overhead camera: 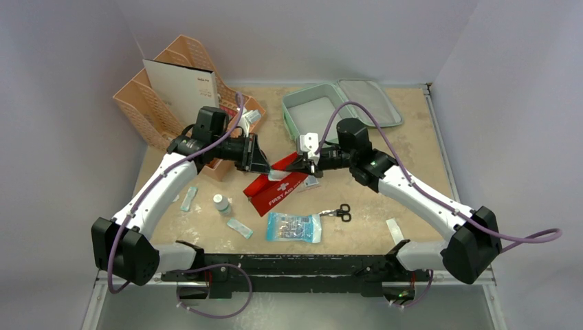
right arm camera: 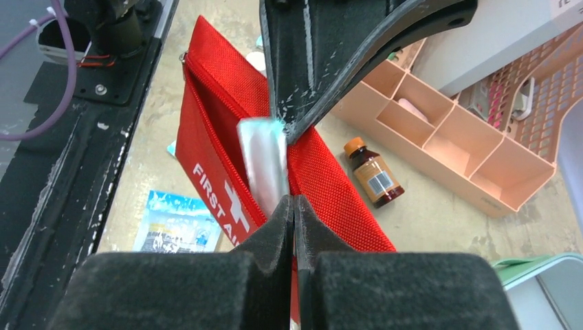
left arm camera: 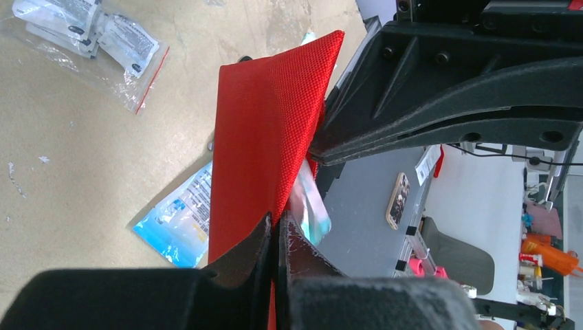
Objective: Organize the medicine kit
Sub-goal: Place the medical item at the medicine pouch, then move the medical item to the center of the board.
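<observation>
Brown bottle (right arm camera: 372, 175) beyond right tool (right arm camera: 294, 199), wrist view only

Tan wooden tabletop (overhead camera: 419, 144), scuffed & blotchy, fills the middle of the top view. Pale grey-lilac panels box it in on 3 sides: back wall (overhead camera: 295, 34), L wall (overhead camera: 55, 103), R wall (overhead camera: 515, 103), all plain. Thin silver metal rail (overhead camera: 441, 155) runs along the table's R edge. Flat grey strip (overhead camera: 309, 313) lies below the near edge. Light is soft & even, shadows faint. The left wrist view looks past the table edge into the room: grey desk-like surface (left arm camera: 364, 220) w/ a small phone-shaped item (left arm camera: 397, 201) on it, grey padded chair (left arm camera: 460, 258) beside it, orange clutter (left arm camera: 550, 251) far R, too blurred to name.
</observation>
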Controlling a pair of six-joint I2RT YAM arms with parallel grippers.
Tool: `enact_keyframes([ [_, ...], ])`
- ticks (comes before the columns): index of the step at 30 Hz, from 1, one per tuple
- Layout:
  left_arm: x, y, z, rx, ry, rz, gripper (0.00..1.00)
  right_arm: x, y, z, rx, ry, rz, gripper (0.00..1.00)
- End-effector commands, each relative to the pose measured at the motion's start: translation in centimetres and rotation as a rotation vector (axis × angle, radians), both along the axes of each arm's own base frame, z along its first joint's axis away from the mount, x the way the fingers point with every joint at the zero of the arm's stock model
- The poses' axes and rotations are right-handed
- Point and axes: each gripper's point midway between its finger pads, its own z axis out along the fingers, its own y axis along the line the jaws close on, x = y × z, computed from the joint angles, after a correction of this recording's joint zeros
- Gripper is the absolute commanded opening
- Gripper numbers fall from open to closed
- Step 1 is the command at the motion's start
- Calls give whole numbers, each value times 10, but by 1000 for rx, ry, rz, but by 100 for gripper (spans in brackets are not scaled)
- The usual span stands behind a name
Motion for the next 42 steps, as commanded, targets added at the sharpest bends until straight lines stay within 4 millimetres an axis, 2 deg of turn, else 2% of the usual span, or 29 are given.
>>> enact_keyframes([
  [1, -5, -1, 12, -32, -38, -13, 0, -10, 0, 5, -19, 1, 63, 0],
  [4, -2, 0, 9, -13, -46, 5, 0, -14, 0, 2, -34, 34, 79, 0],
  [7, 9, 7, 1, 43, -92, 67, 0, -13, -2, 1, -57, 67, 56, 0],
  [10, 20, 12, -4, 88, -131, 117, 0, -3, -2, 15, -33, 106, -39, 10],
  [15, 41, 26, -15, 192, -193, 207, 0, 18, -6, 50, 93, 278, -298, 19],
  [17, 48, 30, -15, 213, -212, 235, 0, 32, -16, 51, 129, 405, -480, 20],
  [19, 54, 34, -11, 233, -237, 265, 0, 41, -29, 43, 148, 496, -632, 20],
  [21, 59, 40, -6, 259, -266, 304, 0, 48, -51, 21, 139, 597, -825, 21],
  [22, 61, 45, -4, 281, -276, 329, 0, 53, -67, 4, 148, 674, -966, 23],
  [24, 65, 55, 0, 320, -302, 374, 0, 51, -93, -31, 162, 838, -1190, 23],
  [28, 62, 64, 7, 334, -345, 412, 0, 42, -136, -74, 162, 920, -1462, 23],
  [31, 56, 67, 9, 328, -371, 414, 0, 35, -181, -88, 149, 933, -1760, 23],
  [34, 52, 70, 8, 332, -395, 413, 0, 19, -228, -92, 82, 902, -2082, 22],
  [39, 48, 69, 5, 330, -393, 391, 0, -7, -271, -95, -45, 827, -2402, 30],
  [42, 44, 69, 2, 330, -394, 380, 0, -24, -296, -110, -85, 859, -2547, 34],
])
